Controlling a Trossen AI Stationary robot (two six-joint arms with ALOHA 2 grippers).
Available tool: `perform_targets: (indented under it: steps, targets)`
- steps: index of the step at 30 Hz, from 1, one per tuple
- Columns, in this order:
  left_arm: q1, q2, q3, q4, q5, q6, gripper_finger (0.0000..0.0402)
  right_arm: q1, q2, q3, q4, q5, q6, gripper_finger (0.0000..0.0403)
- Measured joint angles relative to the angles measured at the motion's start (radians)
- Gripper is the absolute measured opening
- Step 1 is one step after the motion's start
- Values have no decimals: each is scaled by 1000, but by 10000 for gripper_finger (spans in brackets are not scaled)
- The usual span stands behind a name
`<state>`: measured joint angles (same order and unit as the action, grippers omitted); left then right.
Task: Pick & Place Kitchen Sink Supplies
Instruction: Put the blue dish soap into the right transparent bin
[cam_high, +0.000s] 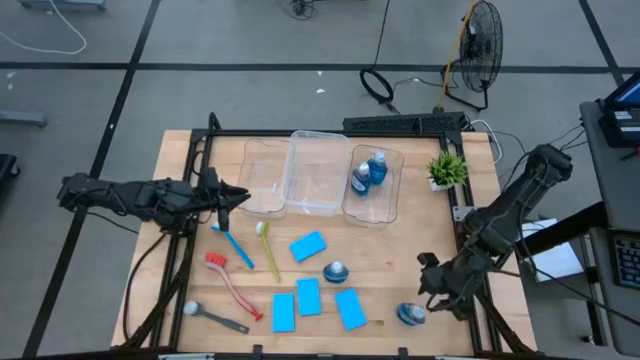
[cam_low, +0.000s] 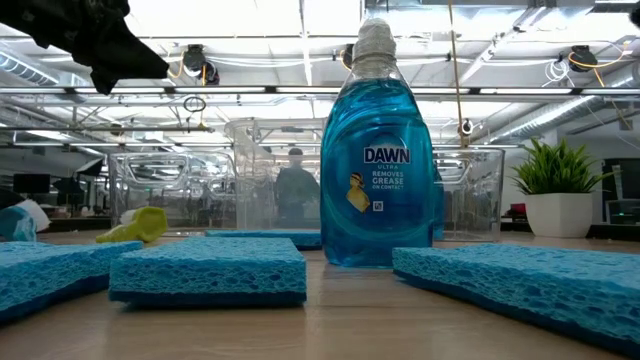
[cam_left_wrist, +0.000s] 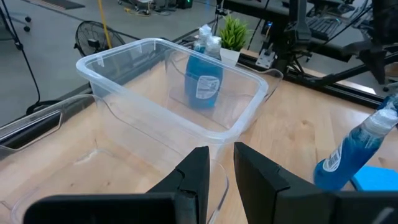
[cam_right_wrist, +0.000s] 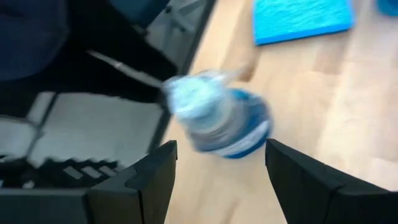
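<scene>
A: From above, what's on the table (cam_high: 180, 150)?
B: Three clear bins at the far side; the right bin (cam_high: 373, 185) holds two bottles (cam_high: 368, 175). Four sponges (cam_high: 308, 245), another bottle (cam_high: 336, 271) and four brushes (cam_high: 235, 248) lie on the wood. A potted plant (cam_high: 446, 169) stands near the right bin.

A: And the arms?
B: The left gripper (cam_high: 232, 195) hangs by the left bin (cam_high: 265, 180). The right gripper (cam_high: 437, 290) is at the near right corner, just beside a fourth bottle (cam_high: 410, 314).

A: The low view?
B: Only there is the label readable: "DAWN ULTRA REMOVES GREASE ON CONTACT" on the standing bottle (cam_low: 377, 160), between sponges.

A: Left wrist?
B: Fingers nearly together, nothing between them, over the bin rim.

A: Right wrist?
B: Fingers spread wide, the blurred bottle (cam_right_wrist: 217, 118) between them, not gripped.
</scene>
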<state>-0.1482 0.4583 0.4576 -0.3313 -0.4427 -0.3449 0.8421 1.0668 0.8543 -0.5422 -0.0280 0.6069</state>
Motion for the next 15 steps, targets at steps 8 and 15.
perform_targets:
  steps: [8, 15]
  targets:
    - [0, 0, 0, 20, 0, -5, 77, 2, 6, 0, 0, 44, -17, 233]
    - [0, 0, 0, 48, 0, -1, 77, 43, 34, 0, 69, 25, -17, 237]
